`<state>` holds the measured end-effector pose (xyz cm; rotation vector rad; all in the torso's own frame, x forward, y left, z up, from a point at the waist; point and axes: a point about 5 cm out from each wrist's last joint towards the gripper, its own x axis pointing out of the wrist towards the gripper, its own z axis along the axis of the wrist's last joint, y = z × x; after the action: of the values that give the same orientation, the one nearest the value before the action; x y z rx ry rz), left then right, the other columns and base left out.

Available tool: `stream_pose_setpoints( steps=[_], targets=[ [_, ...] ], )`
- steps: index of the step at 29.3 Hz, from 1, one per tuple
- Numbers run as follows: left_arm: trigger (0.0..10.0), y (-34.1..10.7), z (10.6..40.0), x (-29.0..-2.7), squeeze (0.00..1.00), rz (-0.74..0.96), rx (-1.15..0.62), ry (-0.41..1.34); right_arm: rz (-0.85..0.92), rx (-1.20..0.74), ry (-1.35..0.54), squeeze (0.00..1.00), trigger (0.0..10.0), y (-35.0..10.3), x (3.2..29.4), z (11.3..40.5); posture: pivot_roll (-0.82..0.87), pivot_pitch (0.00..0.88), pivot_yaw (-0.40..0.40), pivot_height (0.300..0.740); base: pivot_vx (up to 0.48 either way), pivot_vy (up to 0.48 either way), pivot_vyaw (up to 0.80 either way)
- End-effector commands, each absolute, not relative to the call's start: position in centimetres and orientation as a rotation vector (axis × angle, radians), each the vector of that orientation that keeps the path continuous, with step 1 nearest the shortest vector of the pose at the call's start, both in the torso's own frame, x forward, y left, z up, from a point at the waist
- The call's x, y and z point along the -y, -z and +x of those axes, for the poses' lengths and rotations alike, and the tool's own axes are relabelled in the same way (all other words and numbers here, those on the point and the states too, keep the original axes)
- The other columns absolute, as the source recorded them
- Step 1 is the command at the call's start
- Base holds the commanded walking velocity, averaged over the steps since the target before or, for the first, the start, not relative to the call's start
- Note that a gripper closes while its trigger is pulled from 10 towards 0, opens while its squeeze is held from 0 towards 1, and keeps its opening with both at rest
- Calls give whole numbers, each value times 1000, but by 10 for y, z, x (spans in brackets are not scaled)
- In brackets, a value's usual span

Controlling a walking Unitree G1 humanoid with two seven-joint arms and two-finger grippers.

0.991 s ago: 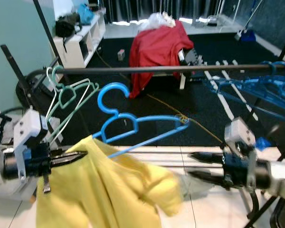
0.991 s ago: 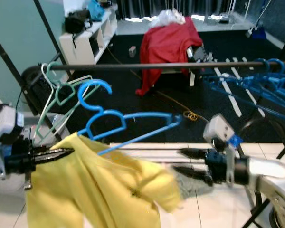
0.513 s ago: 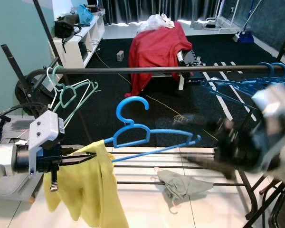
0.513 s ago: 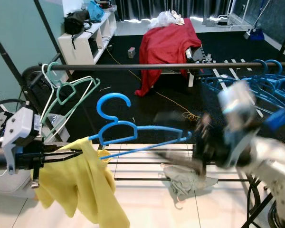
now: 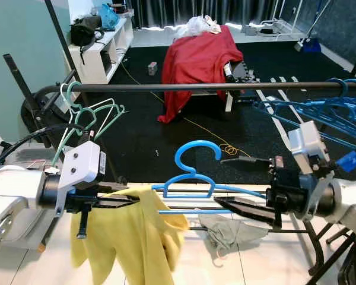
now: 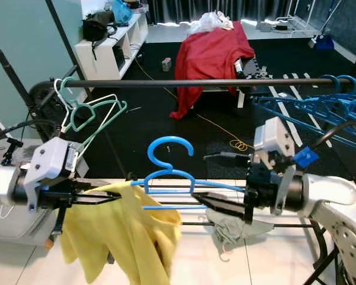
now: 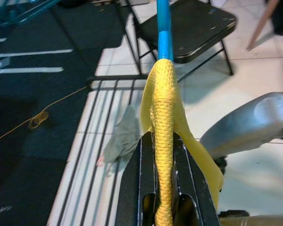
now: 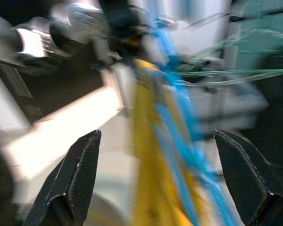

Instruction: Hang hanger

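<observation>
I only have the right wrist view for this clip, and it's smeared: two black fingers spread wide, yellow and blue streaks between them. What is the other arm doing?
Observer: The left gripper is shut on the yellow garment, pinching its fabric where it drapes over one end of the blue hanger.
Operator: So is the hanger up on the rail?
Observer: No. Its hook sits below the black rail, not touching it.
Operator: And my right gripper, has it got hold of anything?
Observer: The right gripper is open at the hanger's other end, fingers either side of the blue bar, not closed on it.
</observation>
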<state>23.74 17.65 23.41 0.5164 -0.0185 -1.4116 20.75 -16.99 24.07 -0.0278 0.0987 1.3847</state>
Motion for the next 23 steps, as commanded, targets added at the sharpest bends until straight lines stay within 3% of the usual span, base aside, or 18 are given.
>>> stream_pose_setpoints(
  steps=[1, 6, 7, 8, 23],
  targets=[
    [10000, -237, 237, -173, 0, 538, 40, 1430, -11, -103, -1434, 0, 10000, -243, 166, 202, -147, 5, 39, 740, 0, 0, 0],
    [10000, -238, 235, -167, 0, 543, 55, 1474, -44, -111, -1405, 0, 10000, -238, 166, 208, -148, 4, 39, 740, 0, 0, 0],
    [10000, -239, 234, -165, 0, 546, 61, 1485, -46, -104, -1401, 0, 1020, -237, 165, 210, -149, 4, 40, 740, 0, 0, 0],
    [10000, -240, 234, -162, 0, 548, 68, 1498, -44, -97, -1409, 0, 0, -237, 164, 211, -147, 2, 36, 740, 0, 0, 0],
    [10000, -245, 233, -156, 0, 595, 74, 1562, -68, -136, -1418, 0, 0, -232, 163, 210, -148, 0, 37, 740, 0, 0, 0]
  ],
)
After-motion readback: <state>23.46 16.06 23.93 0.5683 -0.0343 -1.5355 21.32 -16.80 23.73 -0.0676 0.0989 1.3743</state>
